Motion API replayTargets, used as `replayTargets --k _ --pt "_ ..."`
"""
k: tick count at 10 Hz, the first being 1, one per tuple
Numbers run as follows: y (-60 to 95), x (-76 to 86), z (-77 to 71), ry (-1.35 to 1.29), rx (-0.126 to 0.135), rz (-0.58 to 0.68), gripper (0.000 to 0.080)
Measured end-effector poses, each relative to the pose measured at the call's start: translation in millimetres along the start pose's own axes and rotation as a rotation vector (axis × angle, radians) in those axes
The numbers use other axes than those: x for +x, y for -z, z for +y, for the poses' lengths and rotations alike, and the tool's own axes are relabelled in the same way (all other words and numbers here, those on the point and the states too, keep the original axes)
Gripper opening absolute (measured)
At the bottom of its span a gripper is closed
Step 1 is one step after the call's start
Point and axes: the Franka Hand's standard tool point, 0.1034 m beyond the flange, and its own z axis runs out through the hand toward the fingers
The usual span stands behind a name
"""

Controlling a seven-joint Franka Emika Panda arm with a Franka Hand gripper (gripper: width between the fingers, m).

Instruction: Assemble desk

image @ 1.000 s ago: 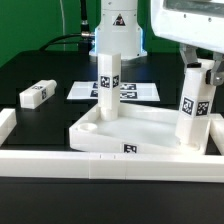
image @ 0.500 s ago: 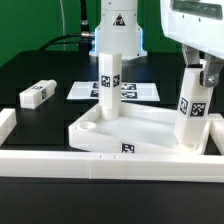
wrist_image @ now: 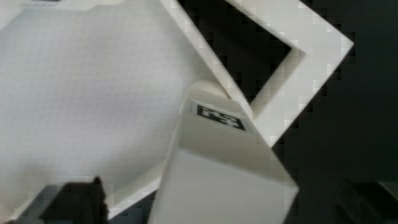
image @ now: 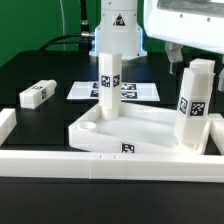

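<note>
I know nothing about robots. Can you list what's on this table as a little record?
Tabletop: white tray, middle of the table
Rear leg: upright in tray, far side
Side leg: upright in tray, exterior view's right
Loose leg: lying on table, exterior view's left
Gripper: open, over the side leg's top
Marker board: flat behind tray

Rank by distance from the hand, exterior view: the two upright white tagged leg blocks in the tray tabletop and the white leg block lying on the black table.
1. Upright white leg block on the exterior view's right, just below the hand.
2. Middle upright white leg block, white tray tabletop's far corner.
3. Lying white leg block, black table, exterior view's far left.
</note>
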Motion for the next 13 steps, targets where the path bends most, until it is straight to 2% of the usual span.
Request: replayTargets --k 2,3,4,10,12,13 --pt "0.0 0.5 0.3 0.147 -0.001 0.001 0.0649" --pt "-0.1 1.0 0.9 0.238 -0.008 0.008 0.0649" --pt "-0.9 1.5 2.1 0.363 -0.033 0.03 0.0649" --pt "-5.9 1.4 2.9 0.822 -0.064 0.067 0.0649" --pt "-7.3 0.1 3.3 0.896 -0.066 0.065 0.0649" --pt "-7.4 0.3 3.6 0.988 -0.081 0.069 0.0649"
